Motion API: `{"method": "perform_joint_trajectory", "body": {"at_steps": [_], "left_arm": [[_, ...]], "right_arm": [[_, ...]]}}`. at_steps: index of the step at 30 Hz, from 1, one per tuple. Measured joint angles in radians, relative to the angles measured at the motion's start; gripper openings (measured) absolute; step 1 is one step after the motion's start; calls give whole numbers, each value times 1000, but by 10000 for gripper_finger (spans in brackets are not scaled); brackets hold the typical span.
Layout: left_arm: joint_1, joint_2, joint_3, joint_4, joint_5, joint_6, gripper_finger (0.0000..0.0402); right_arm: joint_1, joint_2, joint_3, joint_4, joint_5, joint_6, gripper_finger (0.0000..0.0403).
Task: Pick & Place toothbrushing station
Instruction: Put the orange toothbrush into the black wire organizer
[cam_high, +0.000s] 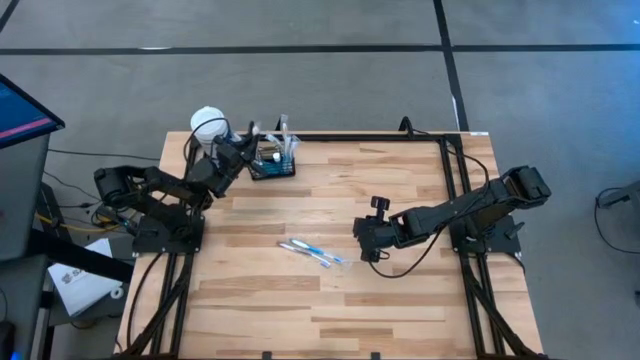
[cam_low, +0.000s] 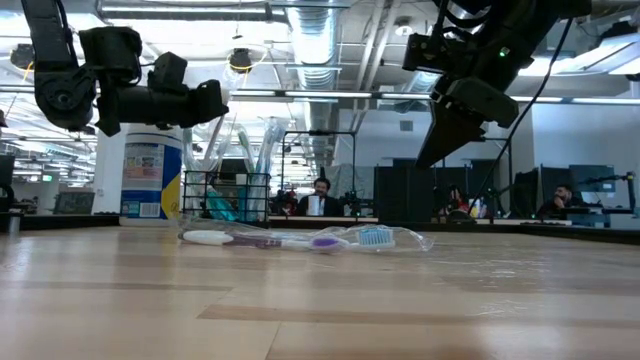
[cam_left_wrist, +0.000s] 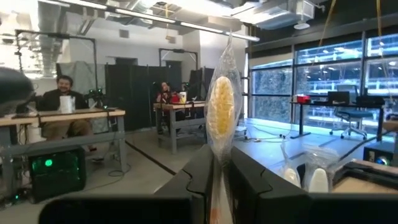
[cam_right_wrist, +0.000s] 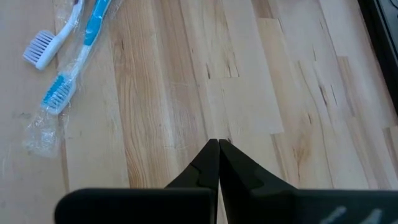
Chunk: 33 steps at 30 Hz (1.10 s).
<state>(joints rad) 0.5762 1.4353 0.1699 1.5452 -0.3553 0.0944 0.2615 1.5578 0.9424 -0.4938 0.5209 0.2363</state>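
The toothbrushing station, a small black wire-mesh caddy (cam_high: 273, 163) (cam_low: 226, 197), stands at the table's far left with several wrapped brushes upright in it. My left gripper (cam_high: 247, 146) (cam_low: 216, 102) hovers just left of it, shut on a clear-wrapped toothbrush with yellow bristles (cam_left_wrist: 221, 112). My right gripper (cam_high: 364, 240) (cam_right_wrist: 218, 147) is shut on nothing and slants down over the table's middle right. Two toothbrushes (cam_high: 311, 252) (cam_low: 300, 238), one blue in a clear wrapper, lie flat on the wood left of it. My left gripper pinches the wrapped toothbrush between its two fingers at the neck (cam_left_wrist: 219, 167), just below the yellow-bristled head. The brush stands upright across the fingers, and its head sticks up above the fingertips (cam_left_wrist: 200, 177). Its handle end hangs down below the fingers.
A blue-labelled bottle with a white cap (cam_high: 207, 125) (cam_low: 151, 170) stands at the far left corner behind my left gripper. The black frame rail (cam_high: 440, 150) runs along the table's far and right edges. People sit at desks in the room beyond.
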Motion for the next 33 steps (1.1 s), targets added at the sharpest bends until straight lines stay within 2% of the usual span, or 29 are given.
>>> {"method": "perform_joint_trajectory", "body": {"at_steps": [10,23,33], "left_arm": [[0,0,0,0,-38,-48,26],[-1,-37,-1,1,-32,-128,26],[0,-68,-63,-2,-42,-92,11]], "right_arm": [[0,0,0,0,0,0,0],[0,0,0,0,0,0,0],[1,0,0,0,0,1,0]]}}
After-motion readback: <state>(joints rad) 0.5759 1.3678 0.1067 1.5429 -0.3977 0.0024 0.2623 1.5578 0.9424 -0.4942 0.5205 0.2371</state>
